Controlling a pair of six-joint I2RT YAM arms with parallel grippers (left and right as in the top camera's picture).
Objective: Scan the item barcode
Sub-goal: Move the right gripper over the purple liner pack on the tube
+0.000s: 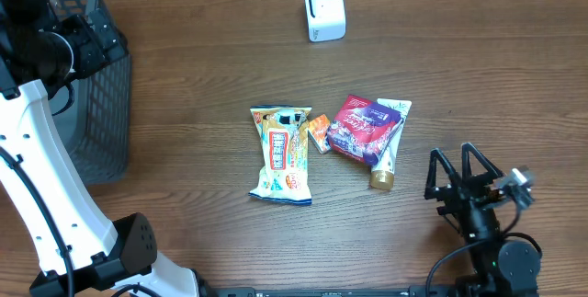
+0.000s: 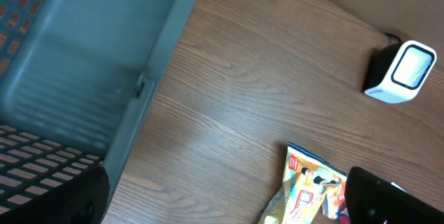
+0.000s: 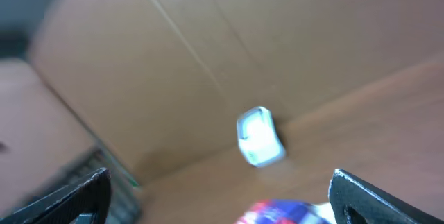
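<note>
Both hands wait wide open and empty. The right hand (image 1: pixel 459 173) is raised at the near right of the table (image 1: pixel 202 58), and the left hand (image 2: pixel 225 203) is poised by the basket (image 1: pixel 96 95) at far left.

The items for scanning lie flat mid-table. There is a bag (image 1: pixel 282 154) with a small orange packet (image 1: pixel 318 134) touching its right edge, then a red pouch (image 1: pixel 361 128) with a tube (image 1: pixel 390 150) against its right side.

All look light. The bag and pouch are probably soft, crinkly film that slides under a pinch, so a crimped end seam looks the surest hold. The tube seems firmer and could be taken across its body.

No barcode shows, so a turn in the air may be needed.

The four crowd each other, leaving little finger room between them. Only the bag's left side and the tube's right side lie free.

Bare wood runs from the cluster to the scanner (image 1: pixel 324 9) at the far edge. The basket wall hems in the left.
</note>
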